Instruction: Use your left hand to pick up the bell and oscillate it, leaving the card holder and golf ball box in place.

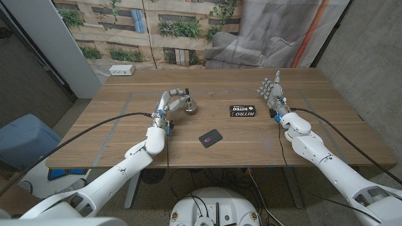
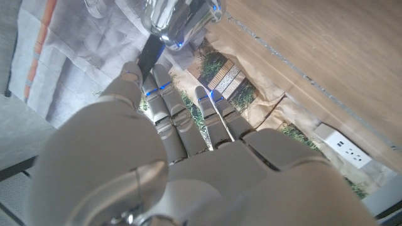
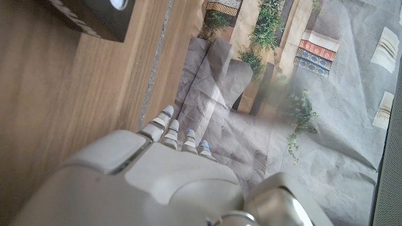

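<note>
1. Table [image 1: 207,150]: wooden; we count three task things on or over it, plus a white power strip [image 1: 122,70] at the far left edge.
2. Left hand [image 1: 173,102]: we find it raised over the table's left-middle, fingers curled round the bell. In the left wrist view the fingers [image 2: 164,103] reach up to a black handle under the shiny body, so we judge the grip made.
3. Right hand [image 1: 271,91]: we find it apart at the right, fingers spread and pointing level towards the table's far side, holding nothing, well clear of the task.
4. Box [image 1: 243,110]: black, lettered, lying flat right of centre between the two hands; we judge it undisturbed.
5. Card holder [image 1: 210,137]: dark, with a red mark, lying flat near the front edge; likewise undisturbed.
6. Bell [image 1: 190,107]: silvery, at the left hand's fingertips, apparently lifted off the wood. We reckon the pick-up is done; the swinging is either under way or yet to come, and one frame cannot tell us which.
</note>
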